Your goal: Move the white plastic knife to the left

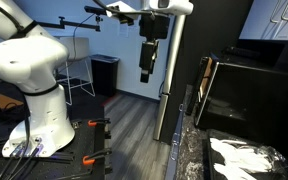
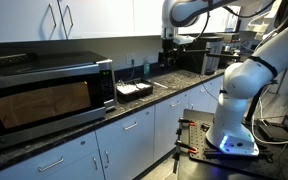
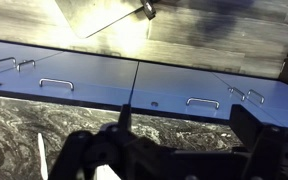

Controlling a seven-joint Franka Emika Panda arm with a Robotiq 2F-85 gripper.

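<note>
In the wrist view a thin white strip point(image 3: 41, 158) lies on the speckled granite counter point(image 3: 184, 125) at the lower left; it may be the white plastic knife. My gripper point(image 3: 189, 122) is open and empty, its dark fingers framing bare counter near the front edge. In both exterior views the gripper point(image 1: 147, 70) point(image 2: 168, 44) hangs high above the counter. White plastic items point(image 1: 244, 158) lie on the counter in an exterior view. A black tray point(image 2: 134, 91) holds white pieces.
A black microwave point(image 2: 44, 98) point(image 1: 249, 90) stands on the counter. Drawer fronts with metal handles point(image 3: 56, 83) run below the counter's edge. The white robot base point(image 1: 34, 90) stands on a black mounting plate beside the cabinets, with upper cabinets point(image 2: 44, 20) overhead.
</note>
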